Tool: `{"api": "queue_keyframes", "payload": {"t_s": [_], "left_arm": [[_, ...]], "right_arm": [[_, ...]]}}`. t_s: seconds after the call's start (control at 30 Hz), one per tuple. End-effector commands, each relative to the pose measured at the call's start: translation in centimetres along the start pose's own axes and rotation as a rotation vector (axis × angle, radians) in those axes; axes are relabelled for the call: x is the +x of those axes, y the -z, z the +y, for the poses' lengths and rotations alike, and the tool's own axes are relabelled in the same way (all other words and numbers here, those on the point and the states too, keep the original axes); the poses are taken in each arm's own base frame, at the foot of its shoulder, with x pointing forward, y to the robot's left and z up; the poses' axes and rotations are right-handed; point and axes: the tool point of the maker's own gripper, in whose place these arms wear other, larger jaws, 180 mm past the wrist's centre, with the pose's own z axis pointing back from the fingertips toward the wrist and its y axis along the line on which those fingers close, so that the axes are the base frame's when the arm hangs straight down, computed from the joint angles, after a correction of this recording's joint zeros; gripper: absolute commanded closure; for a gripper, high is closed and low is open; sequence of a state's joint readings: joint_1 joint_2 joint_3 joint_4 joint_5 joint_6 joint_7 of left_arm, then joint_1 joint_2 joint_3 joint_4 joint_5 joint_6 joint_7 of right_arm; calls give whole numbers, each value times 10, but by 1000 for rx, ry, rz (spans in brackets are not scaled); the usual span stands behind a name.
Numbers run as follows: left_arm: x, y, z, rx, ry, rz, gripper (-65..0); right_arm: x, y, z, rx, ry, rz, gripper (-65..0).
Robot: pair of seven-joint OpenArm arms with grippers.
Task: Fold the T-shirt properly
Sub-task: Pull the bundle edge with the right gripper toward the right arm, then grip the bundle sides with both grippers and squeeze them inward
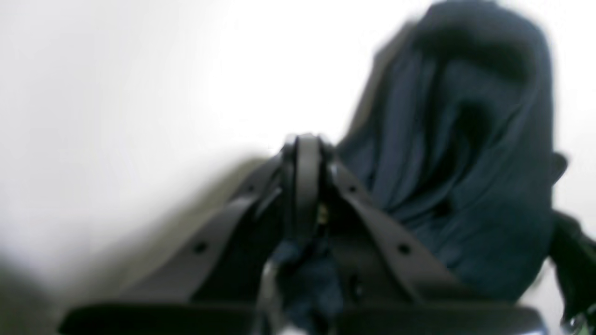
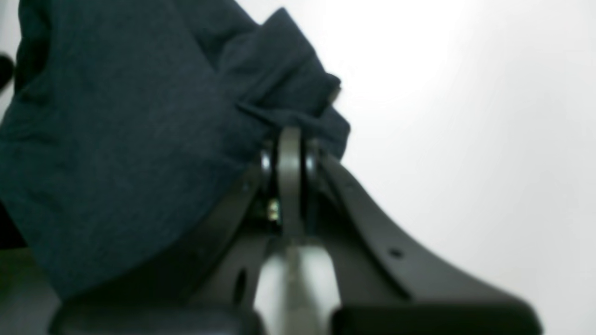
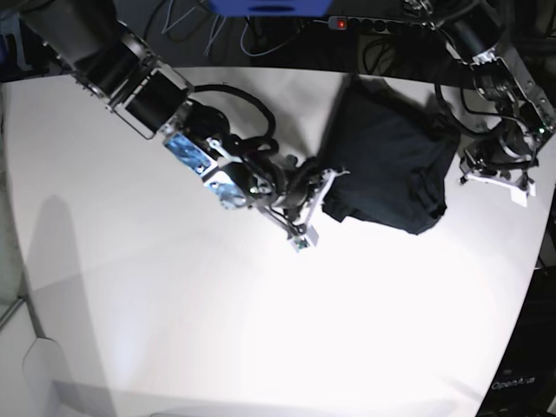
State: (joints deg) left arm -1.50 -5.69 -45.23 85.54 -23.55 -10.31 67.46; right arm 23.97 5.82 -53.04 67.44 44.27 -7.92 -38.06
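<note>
The black T-shirt [image 3: 387,156] lies bunched in a rough folded bundle on the white table [image 3: 174,304], at the back right. My right gripper [image 3: 328,181] is at the bundle's left edge. In the right wrist view its jaws [image 2: 291,135] are shut and empty by a fold of the dark fabric [image 2: 139,139]. My left gripper [image 3: 469,167] is at the bundle's right edge. In the blurred left wrist view it [image 1: 305,142] is shut, with dark fabric showing between the fingers and the shirt [image 1: 465,163] bunched to its right.
Cables [image 3: 261,39] and a power strip with a red light [image 3: 365,24] lie behind the table's far edge. The table's right edge runs close to the left arm [image 3: 508,95]. The right arm [image 3: 148,82] reaches in from the back left.
</note>
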Motion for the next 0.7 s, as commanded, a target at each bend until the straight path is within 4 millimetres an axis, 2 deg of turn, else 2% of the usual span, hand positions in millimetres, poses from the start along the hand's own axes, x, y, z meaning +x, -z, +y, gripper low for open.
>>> {"api": "queue_keyframes", "payload": {"t_s": [0.0,0.13,0.2,0.3,0.47,0.57,0.67], "left_arm": [[14,-2,-9,-20,23,-41,0],[17,-2,-18,-38,55,-42,0],[19,-5,-23,-56,58,-47,0],[19,-23,-33,-96,81,-71,0],[18,-65,-38,-150,106,-162,0],[6,-78,-35,-168,97,-157,0],[-15,-81,-27,-179,76,-113,0]], "right_arm": [[6,-4,2,-2,-12,13,0],[8,-16,6,13,-39,8,0],[15,-23,-1,4,-35,-19,0],[34,-35,-15,-9,19,-78,0],[55,-46,-20,-10,45,-142,0],[64,-47,-18,-4,55,-164,0],[73,-44,-17,-7,54,-184,0]]}}
